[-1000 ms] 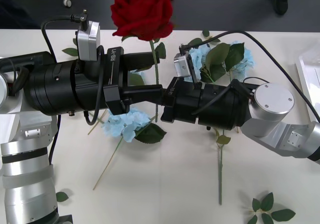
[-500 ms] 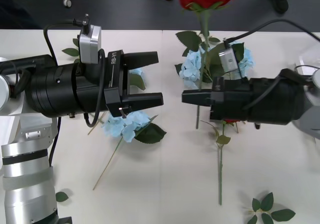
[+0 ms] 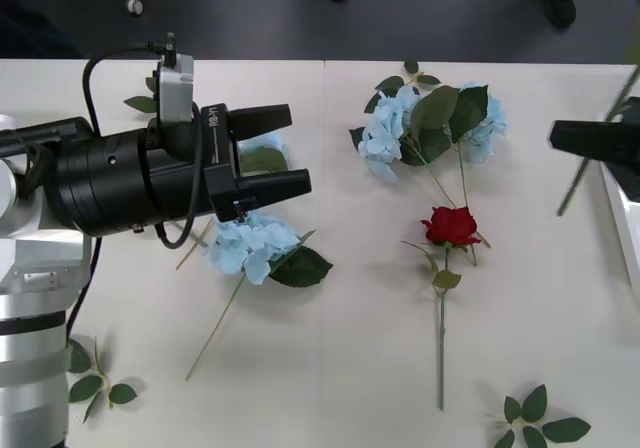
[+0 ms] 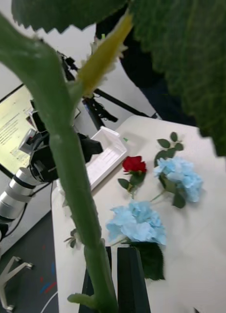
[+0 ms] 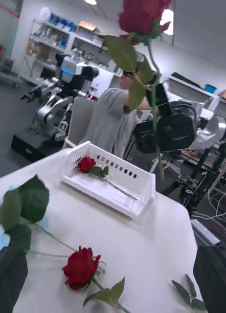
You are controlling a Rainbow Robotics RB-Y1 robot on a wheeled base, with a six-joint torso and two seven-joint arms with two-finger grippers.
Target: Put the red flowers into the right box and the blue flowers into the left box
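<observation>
Gripping a rose stem (image 3: 585, 180) near the right box (image 3: 622, 196), the right gripper (image 4: 114, 274) stays clamped — a thin stem could swivel and miss; the left gripper (image 3: 282, 150) waits open, empty.

White table (image 3: 330, 368), loose green leaf sprigs (image 3: 540, 420) near its front edge, another sprig (image 3: 95, 378) at left

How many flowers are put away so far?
Done: one red rose lies in the right box. In hand: the right gripper holds a second rose by its stem, up in the air. Left to do: two more roses and the blue flowers lie on the table. The left gripper hangs open over one blue flower.
</observation>
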